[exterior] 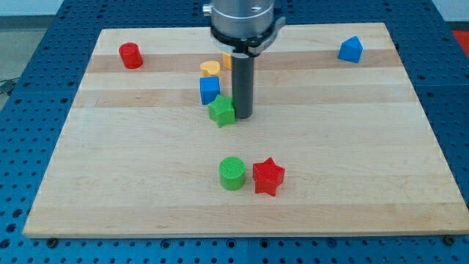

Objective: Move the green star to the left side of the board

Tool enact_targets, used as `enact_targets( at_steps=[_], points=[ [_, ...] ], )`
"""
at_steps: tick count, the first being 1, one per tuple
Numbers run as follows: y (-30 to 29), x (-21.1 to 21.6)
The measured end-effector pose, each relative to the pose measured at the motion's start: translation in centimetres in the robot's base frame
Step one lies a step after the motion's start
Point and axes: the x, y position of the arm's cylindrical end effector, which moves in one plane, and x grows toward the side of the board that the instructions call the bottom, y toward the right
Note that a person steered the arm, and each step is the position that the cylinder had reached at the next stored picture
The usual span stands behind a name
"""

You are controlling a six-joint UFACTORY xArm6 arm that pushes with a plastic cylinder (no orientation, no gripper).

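The green star lies near the middle of the wooden board, a little toward the view's top. My tip stands right against the star's right side, touching it or nearly so. A blue cube sits just above and left of the star, almost touching it.
A yellow block and an orange block, partly hidden by the rod, lie above the blue cube. A red cylinder is at top left, a blue block at top right. A green cylinder and red star sit lower centre.
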Motion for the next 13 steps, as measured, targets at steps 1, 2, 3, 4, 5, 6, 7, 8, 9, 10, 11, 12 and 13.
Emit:
enact_targets(
  at_steps=[1, 2, 3, 4, 5, 6, 7, 8, 9, 10, 11, 12, 13],
  points=[
    [-2.3, 0.5],
    [-4.6, 1.1],
    [-6.6, 1.8],
    [-8.7, 2.3],
    [-10.7, 2.8],
    [-12.7, 3.2],
    [-14.7, 3.6],
    [-16.6, 3.9],
    [-12.3, 5.9],
    [-8.4, 5.4],
    [-8.4, 3.4],
    [-9.1, 0.1],
    [-9.6, -3.0]
  ],
)
